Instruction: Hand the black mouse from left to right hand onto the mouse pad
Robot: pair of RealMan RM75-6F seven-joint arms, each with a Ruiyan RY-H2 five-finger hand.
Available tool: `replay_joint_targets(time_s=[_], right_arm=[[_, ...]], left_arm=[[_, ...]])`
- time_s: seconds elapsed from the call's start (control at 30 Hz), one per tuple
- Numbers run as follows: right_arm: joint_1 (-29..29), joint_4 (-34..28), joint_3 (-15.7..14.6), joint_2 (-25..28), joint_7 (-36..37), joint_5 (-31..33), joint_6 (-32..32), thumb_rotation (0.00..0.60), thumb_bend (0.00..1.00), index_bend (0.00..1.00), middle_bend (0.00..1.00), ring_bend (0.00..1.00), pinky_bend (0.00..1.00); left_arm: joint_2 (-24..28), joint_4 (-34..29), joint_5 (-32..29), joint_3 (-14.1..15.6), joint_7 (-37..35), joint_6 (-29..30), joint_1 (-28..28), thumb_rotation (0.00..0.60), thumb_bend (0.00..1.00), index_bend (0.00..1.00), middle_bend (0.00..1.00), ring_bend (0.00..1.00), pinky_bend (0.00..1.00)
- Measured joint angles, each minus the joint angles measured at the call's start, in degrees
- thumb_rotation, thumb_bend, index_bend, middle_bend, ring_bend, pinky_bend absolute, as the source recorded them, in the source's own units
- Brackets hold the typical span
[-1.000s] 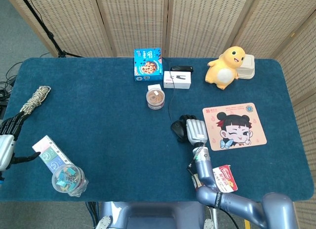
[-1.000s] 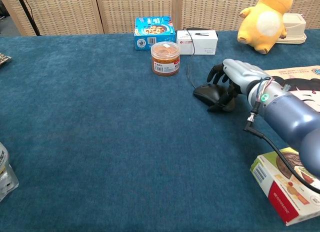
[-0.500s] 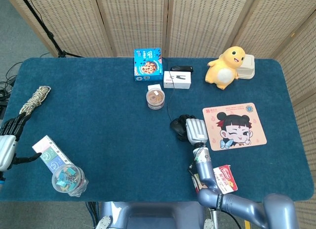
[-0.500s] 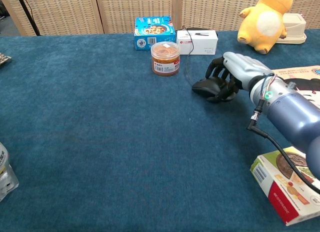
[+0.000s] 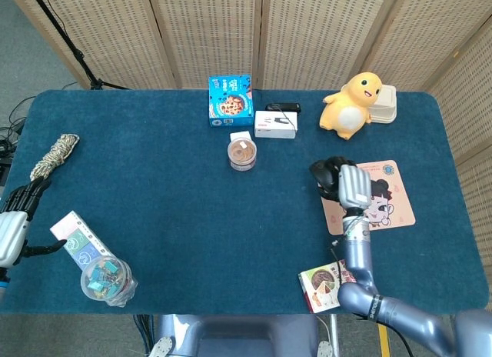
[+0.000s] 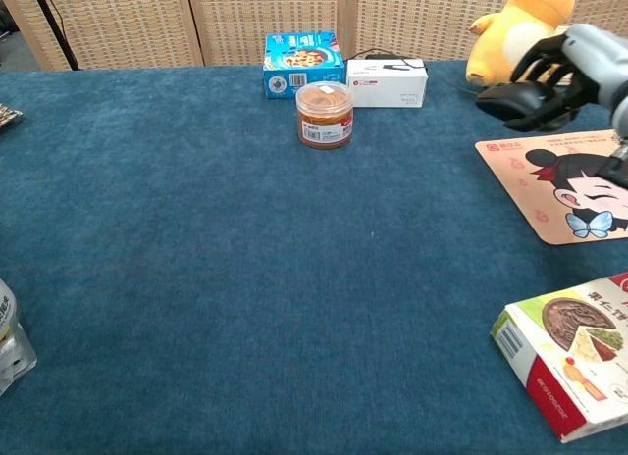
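My right hand point(image 5: 347, 185) point(image 6: 577, 65) grips the black mouse point(image 5: 324, 172) point(image 6: 512, 100) and holds it in the air above the left edge of the cartoon mouse pad point(image 5: 382, 209) point(image 6: 555, 190). The mouse's cable trails back toward the white box point(image 5: 275, 124) point(image 6: 387, 81). My left hand point(image 5: 15, 218) is at the table's left edge with its fingers apart and nothing in it; the chest view does not show it.
A yellow plush point(image 5: 351, 103) point(image 6: 519, 28) stands behind the pad. An orange jar point(image 5: 243, 153) point(image 6: 325, 114) and a blue box point(image 5: 230, 99) point(image 6: 302, 63) sit at the back centre. A snack box point(image 5: 329, 285) point(image 6: 577, 362) lies front right; a rope point(image 5: 54, 155), a card pack point(image 5: 77, 242) and a clip cup point(image 5: 106, 281) lie left.
My right hand has lifted the mouse off the cloth and carried it right and away from me, over the mouse pad's edge. The left hand has stayed still.
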Motion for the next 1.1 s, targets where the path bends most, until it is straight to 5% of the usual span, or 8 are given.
replay_joint_targets(time_s=[0.33, 1.1], right_arm=[[-5.7, 5.8, -1.3, 2.9, 8.1, 2.6, -1.8, 0.600, 0.57, 0.42, 0.40, 0.35, 0.58], [-6.3, 20.7, -2.8, -4.3, 16.6, 0.4, -6.4, 0.600, 0.64, 0.42, 0.41, 0.35, 0.57]], left_arm=[[-0.1, -0.4, 1.6, 0.6, 0.3, -0.2, -0.1, 0.600, 0.03, 0.00, 0.00, 0.00, 0.00], [-0.4, 0.1, 2.3, 0.9, -0.8, 0.2, 0.2, 0.600, 0.03, 0.00, 0.00, 0.00, 0.00]])
